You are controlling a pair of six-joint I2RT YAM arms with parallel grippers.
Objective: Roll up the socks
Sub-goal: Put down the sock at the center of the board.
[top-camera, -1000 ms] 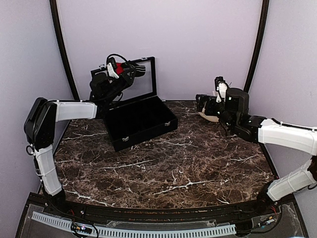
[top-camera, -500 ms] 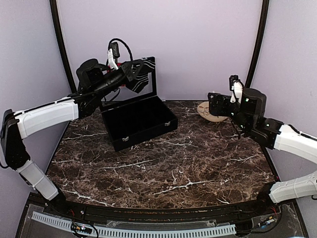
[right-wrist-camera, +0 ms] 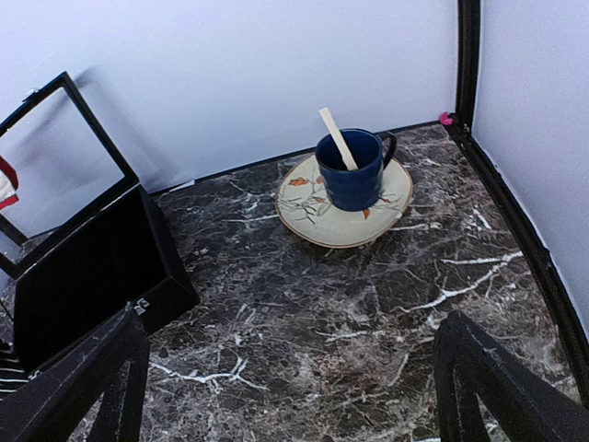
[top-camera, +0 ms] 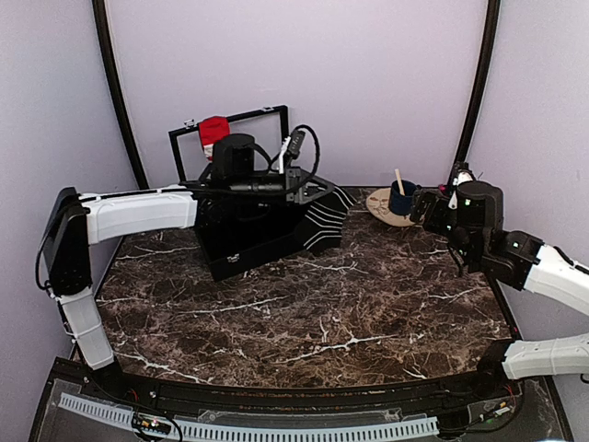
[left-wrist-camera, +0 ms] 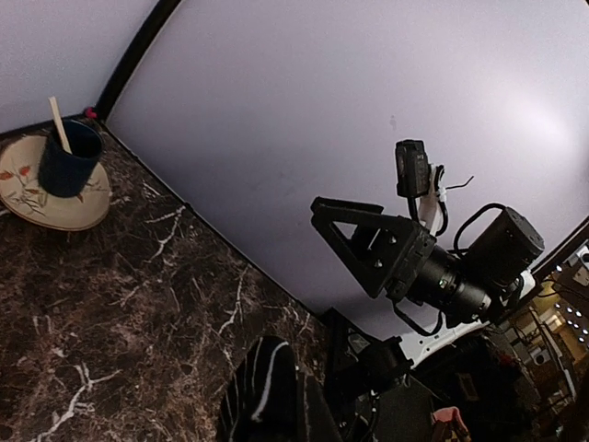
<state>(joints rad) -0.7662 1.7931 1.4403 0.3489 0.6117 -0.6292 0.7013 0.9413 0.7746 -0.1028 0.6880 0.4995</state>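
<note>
**A:** Position of the small red fabric socks [top-camera: 213, 132]?
**B:** Draped on the black case's upright lid frame [top-camera: 253, 117], top-left corner.
**A:** Nearer claw?
**B:** Left gripper [top-camera: 329, 190], clenched on striped fabric; socks at its ten o'clock. Right gripper [right-wrist-camera: 294, 318], released, sits farther.

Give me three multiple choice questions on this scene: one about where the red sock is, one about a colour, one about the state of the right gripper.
1. Where is the red sock?
A. on the marble at the near edge
B. at the top left corner of the open black case
C. under the table
2. What colour is the mug on the plate?
A. dark blue
B. yellow
C. white
3. How is the right gripper?
A. shut on the sock
B. shut on a stick
C. open, holding nothing

Answers: B, the top view shows it up at that corner; A, the right wrist view shows the mug dark blue; C, its fingers stand wide apart with nothing between them.
</note>
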